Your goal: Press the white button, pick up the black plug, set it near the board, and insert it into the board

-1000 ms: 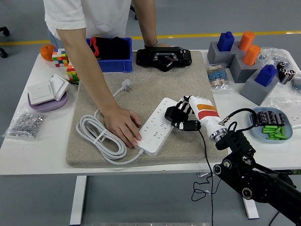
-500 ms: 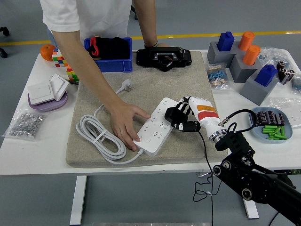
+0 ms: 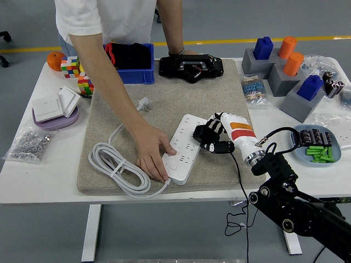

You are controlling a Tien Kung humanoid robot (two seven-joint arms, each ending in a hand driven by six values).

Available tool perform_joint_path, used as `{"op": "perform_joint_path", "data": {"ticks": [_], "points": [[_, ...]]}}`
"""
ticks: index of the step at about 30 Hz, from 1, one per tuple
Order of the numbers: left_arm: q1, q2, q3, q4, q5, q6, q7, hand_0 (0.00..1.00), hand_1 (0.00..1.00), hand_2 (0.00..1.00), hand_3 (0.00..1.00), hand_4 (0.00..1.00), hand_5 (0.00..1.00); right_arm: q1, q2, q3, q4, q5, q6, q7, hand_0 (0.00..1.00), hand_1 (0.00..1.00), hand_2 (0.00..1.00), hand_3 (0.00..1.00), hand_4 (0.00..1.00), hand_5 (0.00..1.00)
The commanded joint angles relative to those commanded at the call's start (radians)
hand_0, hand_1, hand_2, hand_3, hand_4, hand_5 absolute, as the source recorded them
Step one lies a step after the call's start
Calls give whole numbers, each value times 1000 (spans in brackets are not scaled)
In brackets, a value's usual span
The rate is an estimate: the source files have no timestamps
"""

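The white power strip lies slantwise on the beige mat. Its white cord is coiled at the left, with the white plug farther back. A person's hand rests on the strip's near-left end. My right hand sits at the strip's right edge, black fingers curled round a black object that looks like the black plug. A thin black cord trails from it over the table's front edge. The left arm is out of view.
On the back part of the mat stand a blue bin and a black device. Grey blocks with blue and orange pieces and a tray of green parts are at the right. Wall switches, cubes and a bag of screws are left.
The person's hand has turned and slid the power strip, its near end now farther right, and the cord and white plug shifted with it. My right hand has stayed put.
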Motion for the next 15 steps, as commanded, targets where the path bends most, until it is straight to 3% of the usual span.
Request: {"op": "perform_joint_path", "data": {"ticks": [15], "points": [[-4,-3,-2,0,2,0,-1,707,666,586,679,665,261,3,-4,-10,14,5,9,-3,367,387,406,485,903,2]]}}
